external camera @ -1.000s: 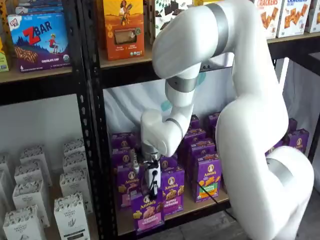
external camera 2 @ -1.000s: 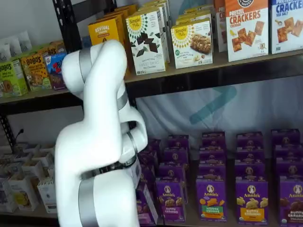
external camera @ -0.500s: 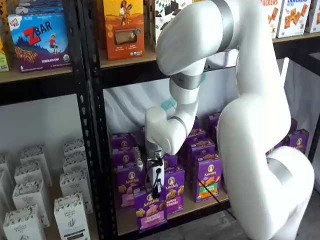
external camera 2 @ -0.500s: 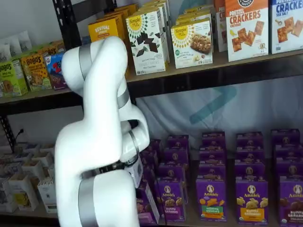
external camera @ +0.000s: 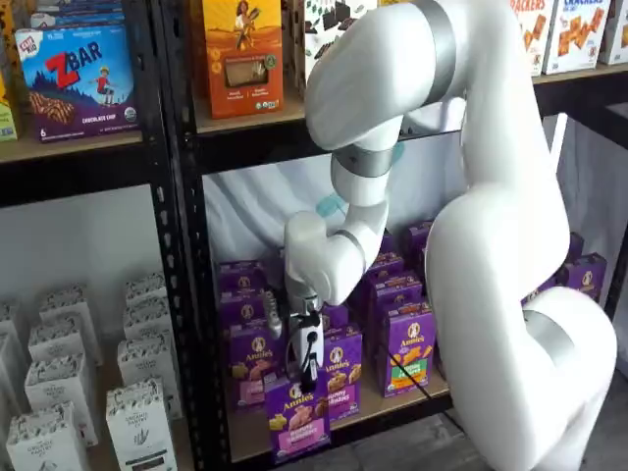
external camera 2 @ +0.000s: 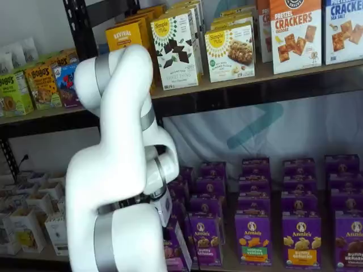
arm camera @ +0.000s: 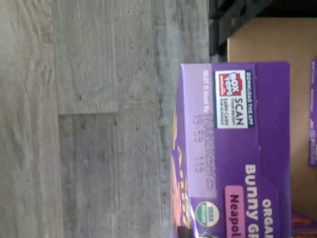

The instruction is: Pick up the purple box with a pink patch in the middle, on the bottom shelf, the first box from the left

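You are holding a box: the gripper (external camera: 310,378) is clamping the top of the purple box (external camera: 296,416), which is hanging at the front rail of the bottom shelf (external camera: 339,428). Next, draw it outward, clear of neighbouring Annie's cartons (external camera: 339,373).

Glossy white robot arm (external camera: 491,255) built of thick rounded segments, with grey metallic bands at its joints, seen in both shelf views. A slim white-bodied gripper (external camera: 309,368) with black fingers ends the arm; a thin black cable (external camera: 417,383) runs beside it.
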Controlling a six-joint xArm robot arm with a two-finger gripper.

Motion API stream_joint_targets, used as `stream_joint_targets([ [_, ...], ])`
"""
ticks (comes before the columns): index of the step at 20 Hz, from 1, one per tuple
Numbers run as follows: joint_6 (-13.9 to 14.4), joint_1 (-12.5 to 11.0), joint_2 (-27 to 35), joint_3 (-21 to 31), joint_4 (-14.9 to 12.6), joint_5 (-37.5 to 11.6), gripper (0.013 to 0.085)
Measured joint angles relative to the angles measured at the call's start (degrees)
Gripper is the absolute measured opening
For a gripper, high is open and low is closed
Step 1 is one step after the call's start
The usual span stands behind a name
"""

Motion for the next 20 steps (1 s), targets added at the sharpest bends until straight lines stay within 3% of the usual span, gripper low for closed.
stream_joint_targets([
  [3, 0.80, -0.03, 0.30, -0.32, -0.81, -0.48, 0.0330],
  [5, -0.18, 0.40, 0.38, -0.68, 0.59, 0.26, 0.0330],
  [8, 1.47, 0.14, 0.46, -0.73, -1.35, -0.10, 0.0330],
  [20, 0.95, 0.45, 0.04, -0.40, -0.52, 0.16, 0.0330],
])
